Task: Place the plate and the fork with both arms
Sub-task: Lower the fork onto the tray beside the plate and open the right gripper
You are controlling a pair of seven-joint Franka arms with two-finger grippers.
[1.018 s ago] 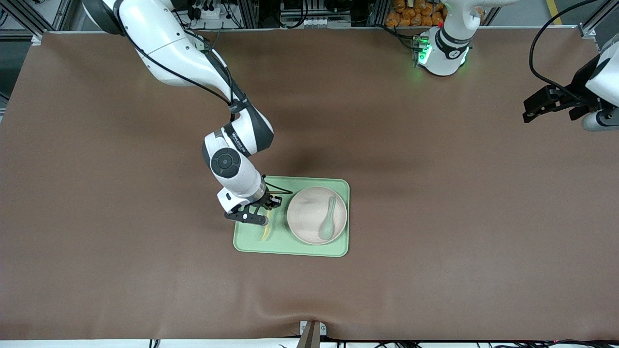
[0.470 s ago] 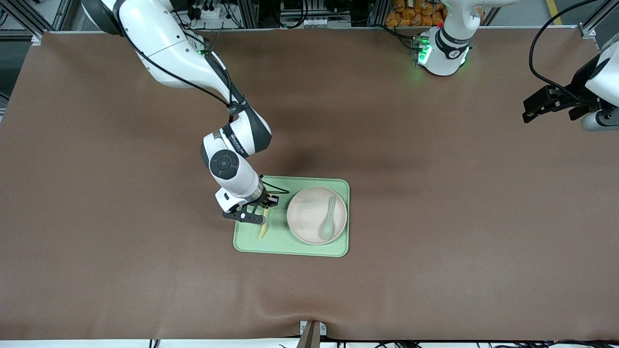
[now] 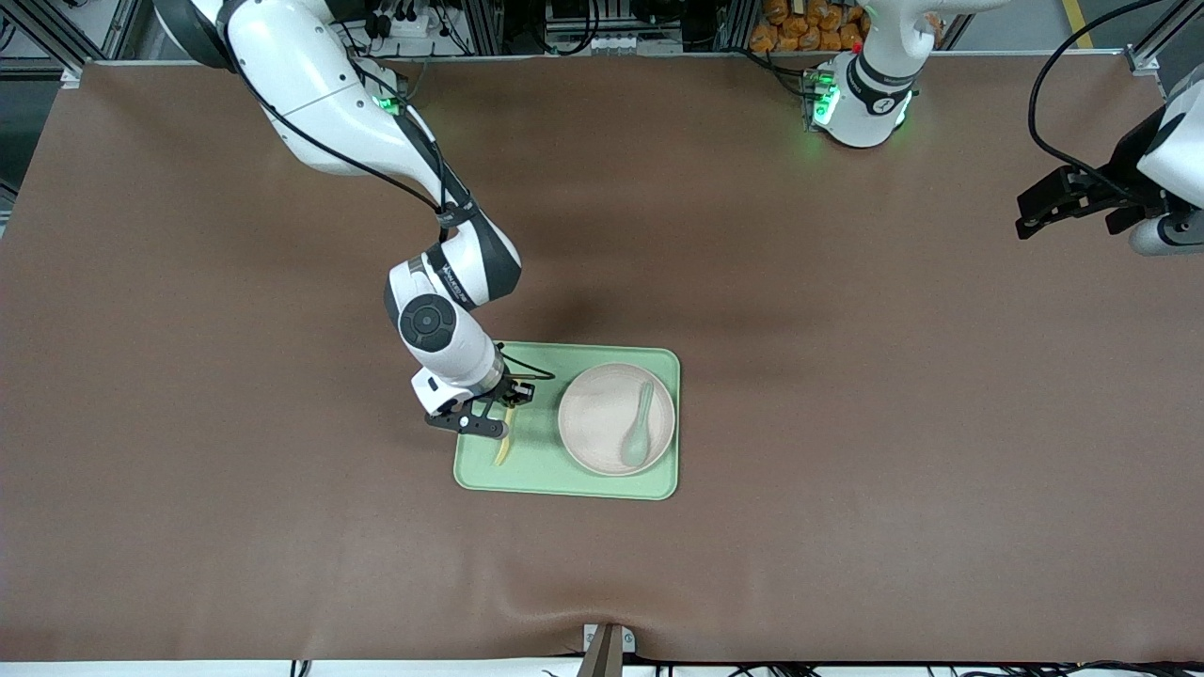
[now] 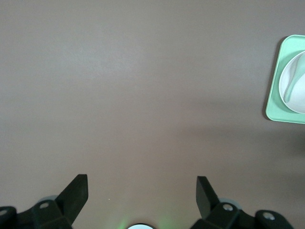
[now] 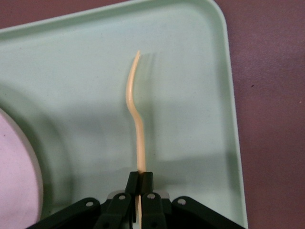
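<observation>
While the left gripper point(image 3: 1035, 214) waits open, we see the right gripper point(image 3: 505, 414) pinching the small pale yellow plastic fork point(image 5: 135, 112) by its handle, tines pointing toward the front camera over the rectangular light green tray point(image 3: 564, 480).

Colours on table
Cloth point(image 3: 847, 395) plain brown, no pattern; tray point(image 3: 564, 478) light green; plate point(image 3: 602, 423) pale beige-pink; spoon point(image 3: 640, 434) grey-green; fork point(image 5: 137, 124) pale yellow; arms white w/ black joints, grippers black, base lights green.

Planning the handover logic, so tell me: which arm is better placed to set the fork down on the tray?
The right arm. Its hand is shut on the fork over the tray, beside the plate. The left hand waits open toward its own end of the table.
</observation>
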